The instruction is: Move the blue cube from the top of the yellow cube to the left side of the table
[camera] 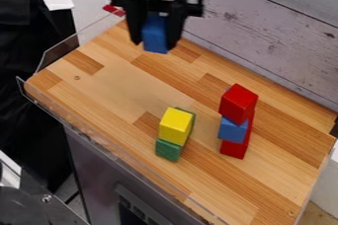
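While the gripper [155,43] hangs up high, past the yellow cube [176,126] toward the top of the view, the table [125,81] has a wide bit of wood left of the yellow cube, going all the way to the far left corner. The near edge runs on a slant, w/ some wood btwn it and the yellow cube. A see-thru wall [69,46] stands up along the edge that is up-left of the yellow cube. Wood also goes up from the yellow cube to the back edge, w/ the gray board wall [264,31] just past it.

The fingers are part-way open, abt as far apart as the blue cube [155,34] is wide. They have hold of it, one on each side, & its low end pokes out btwn the tips. So the blue cube is up in the air, up-left of the yellow cube & well apart from it.

The yellow cube sits on a green block [168,151], w/ more green just behind. Right of the yellow cube, w/ a small gap btwn, is a stack: red block [237,101] on top, tilted a bit, other blue block [232,130] in the mid, & more red [233,149] at the low end.
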### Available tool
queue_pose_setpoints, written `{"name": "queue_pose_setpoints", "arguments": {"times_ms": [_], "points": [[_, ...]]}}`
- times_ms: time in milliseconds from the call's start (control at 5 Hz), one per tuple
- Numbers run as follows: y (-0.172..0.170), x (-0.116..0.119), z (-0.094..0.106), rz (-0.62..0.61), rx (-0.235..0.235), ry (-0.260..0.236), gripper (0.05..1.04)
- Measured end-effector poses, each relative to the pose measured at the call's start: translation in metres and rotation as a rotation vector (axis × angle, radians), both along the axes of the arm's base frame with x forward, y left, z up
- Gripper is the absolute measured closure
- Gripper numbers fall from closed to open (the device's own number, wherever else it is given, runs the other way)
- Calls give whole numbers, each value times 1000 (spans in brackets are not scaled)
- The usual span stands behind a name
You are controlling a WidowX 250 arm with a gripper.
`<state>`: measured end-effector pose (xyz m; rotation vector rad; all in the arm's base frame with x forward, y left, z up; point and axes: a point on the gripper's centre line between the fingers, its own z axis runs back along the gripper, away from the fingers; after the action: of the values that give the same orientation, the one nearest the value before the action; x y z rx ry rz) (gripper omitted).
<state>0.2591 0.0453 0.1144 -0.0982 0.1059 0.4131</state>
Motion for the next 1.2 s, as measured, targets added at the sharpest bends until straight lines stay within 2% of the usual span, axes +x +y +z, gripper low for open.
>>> {"name": "queue_pose_setpoints", "arguments": {"times_ms": [200, 600, 800, 1000, 1200], "points": [[23, 5, -22, 61, -54, 19, 507], [45, 12, -65, 67, -68, 109, 507], [59, 19, -76, 53, -37, 137, 507], [72, 24, -97, 21, -10, 213, 507], [76, 27, -102, 9, -6, 219, 456]]}}
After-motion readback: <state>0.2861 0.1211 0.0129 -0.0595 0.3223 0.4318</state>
